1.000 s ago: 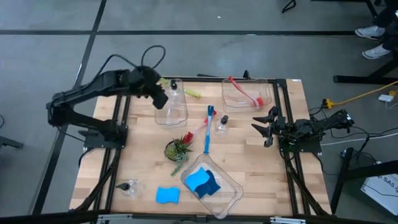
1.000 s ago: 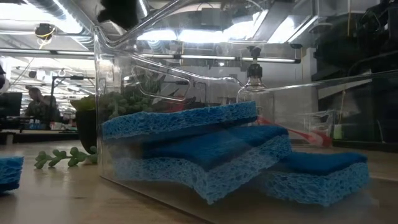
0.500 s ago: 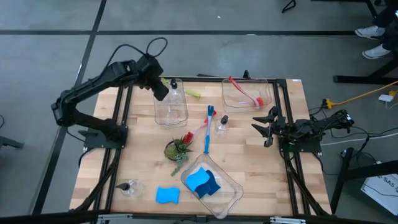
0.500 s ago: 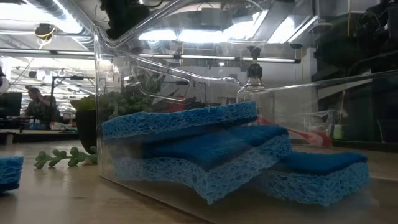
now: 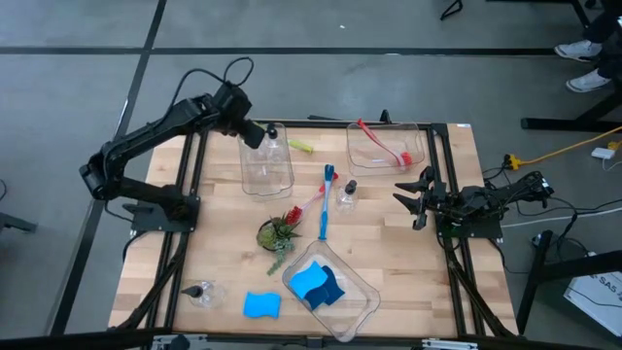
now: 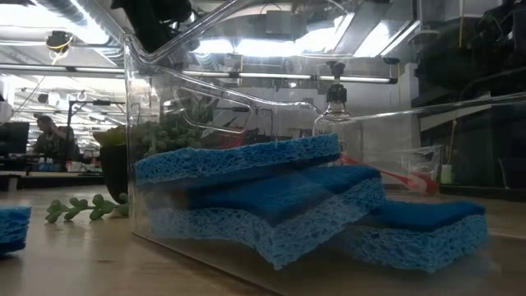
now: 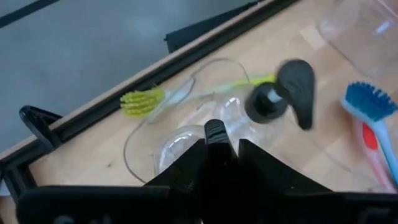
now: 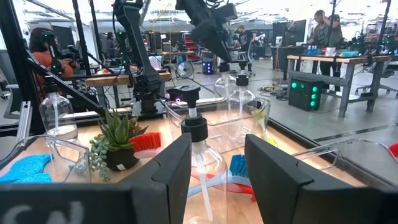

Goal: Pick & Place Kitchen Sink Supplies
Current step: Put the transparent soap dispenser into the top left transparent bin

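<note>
A clear bottle with a black pump top [image 5: 272, 133] [image 7: 273, 99] stands in the far end of a clear bin [image 5: 267, 170] at the far left. My left gripper [image 5: 257, 138] [image 7: 219, 146] hangs just left of that bottle, above the bin's far corner, pointing steeply down. A yellow-green brush [image 5: 299, 147] [image 7: 144, 99] lies on the table beyond the bin. A blue brush [image 5: 328, 199], a red brush [image 5: 309, 202] and a second bottle [image 5: 347, 192] lie mid-table. My right gripper [image 5: 418, 199] [image 8: 217, 168] waits open at the right edge.
A second clear bin [image 5: 389, 146] at the far right holds a red brush. A third bin [image 5: 330, 287] near the front holds blue sponges [image 6: 271, 205]. A loose sponge [image 5: 261, 305] and an upright bottle [image 5: 199, 292] sit at the near left. A potted plant [image 5: 279, 231] stands mid-table.
My left gripper has swung toward the table's far edge and sunk a little, ending beside the pump bottle in the far-left bin. The bottle, the bin and the brushes have stayed where they were.
</note>
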`<state>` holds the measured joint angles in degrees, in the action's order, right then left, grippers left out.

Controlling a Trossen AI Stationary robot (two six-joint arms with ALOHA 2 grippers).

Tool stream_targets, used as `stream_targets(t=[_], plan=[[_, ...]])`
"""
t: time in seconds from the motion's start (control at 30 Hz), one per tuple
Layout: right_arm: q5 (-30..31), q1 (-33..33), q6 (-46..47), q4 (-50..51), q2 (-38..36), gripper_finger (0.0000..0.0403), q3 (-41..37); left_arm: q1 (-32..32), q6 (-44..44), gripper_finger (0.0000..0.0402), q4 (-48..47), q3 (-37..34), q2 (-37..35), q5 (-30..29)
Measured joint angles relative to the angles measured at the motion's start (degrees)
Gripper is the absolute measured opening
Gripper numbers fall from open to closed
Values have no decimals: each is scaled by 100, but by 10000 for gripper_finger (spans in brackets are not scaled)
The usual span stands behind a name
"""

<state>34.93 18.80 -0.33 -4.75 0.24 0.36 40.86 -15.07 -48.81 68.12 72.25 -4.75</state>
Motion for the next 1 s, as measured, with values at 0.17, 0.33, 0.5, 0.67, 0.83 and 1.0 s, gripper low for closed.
stream_targets(t=[0.17,0.33,0.5,0.67,0.83,1.0], plan=[[-1,1,1,2,-1,149,0,107,-22,106,147,-12,0,-24],[-1,0,3,1,0,149,0,184,-22,123,144,-12,5,-27],[-1,-1,6,0,-1,149,0,178,229,115,179,-10,1,-205],[0,0,7,0,-1,149,0,182,328,105,554,55,-207,-435],[0,0,8,1,-1,149,0,180,332,109,1049,56,-494,-414],[-1,-1,7,0,-1,149,0,180,242,141,1273,56,-826,-335]])
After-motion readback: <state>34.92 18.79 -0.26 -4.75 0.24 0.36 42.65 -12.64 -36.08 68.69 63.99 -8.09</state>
